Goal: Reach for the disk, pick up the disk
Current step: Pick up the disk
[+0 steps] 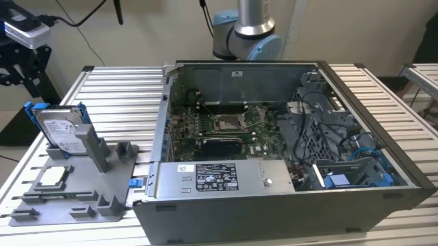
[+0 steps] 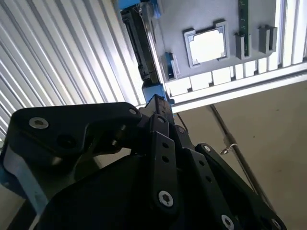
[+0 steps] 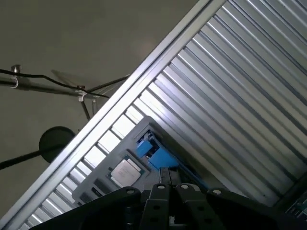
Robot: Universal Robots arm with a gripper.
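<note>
The disk (image 1: 60,129) is a silver-grey drive with a white label, clipped in a blue frame. It stands upright in a slot of the grey holder (image 1: 102,154) at the exterior view's left. In the second wrist view the disk (image 2: 143,48) shows edge-on. In the first wrist view the disk's blue frame (image 3: 152,152) sits just beyond the fingertips. My gripper (image 3: 168,174) hangs off the table's edge, short of the disk and apart from it. Its black fingers meet at the tips, shut with nothing between them. My gripper (image 2: 157,101) points straight down.
A small square silver chip (image 1: 55,177) lies in the holder beside the disk, and the chip (image 2: 206,45) shows in both wrist views. An open computer case (image 1: 287,154) takes up the middle of the slatted aluminium table (image 1: 123,87). Cables (image 3: 57,84) hang over the floor below the table edge.
</note>
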